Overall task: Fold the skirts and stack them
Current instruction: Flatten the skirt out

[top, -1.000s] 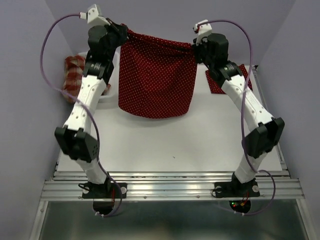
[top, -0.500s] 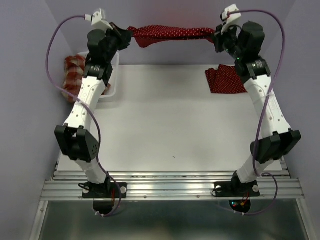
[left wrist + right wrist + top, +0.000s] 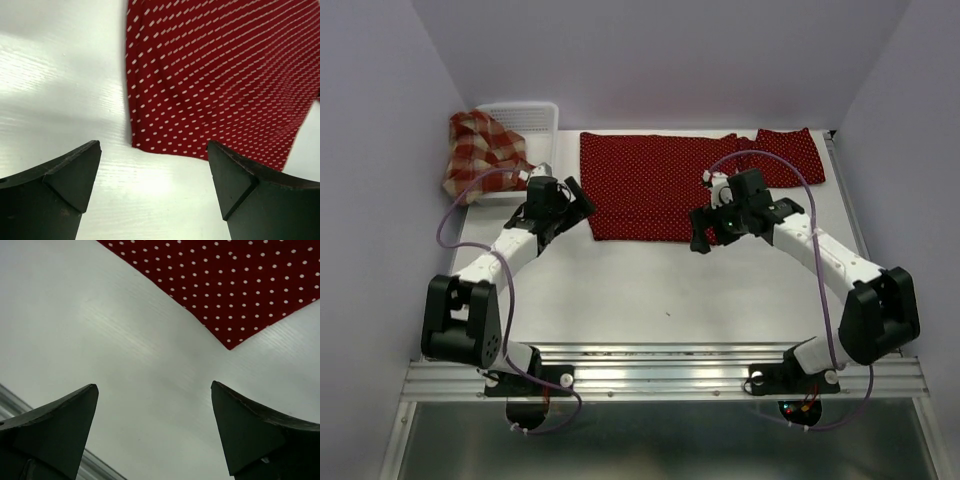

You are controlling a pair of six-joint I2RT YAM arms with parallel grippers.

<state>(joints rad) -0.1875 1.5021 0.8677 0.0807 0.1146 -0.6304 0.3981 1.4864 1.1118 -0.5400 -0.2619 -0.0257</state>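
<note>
Looking good: the dark red white-dotted cloth skirt [image 3: 650, 190] isn't hanging up in the air anymore, it's lying spread flat on the white worktop [image 3: 650, 290]. The left gripper [image 3: 572, 205] and right gripper [image 3: 703, 228] are hovering at its near corners, jaws released, so folding's likely coming next.

No writing, label, brand mark or number can be read in any view: not on the spread dotted skirt [image 3: 650, 190], the plaid skirt [image 3: 480, 150], the white basket [image 3: 538, 112] or the counter [image 3: 650, 290].
</note>
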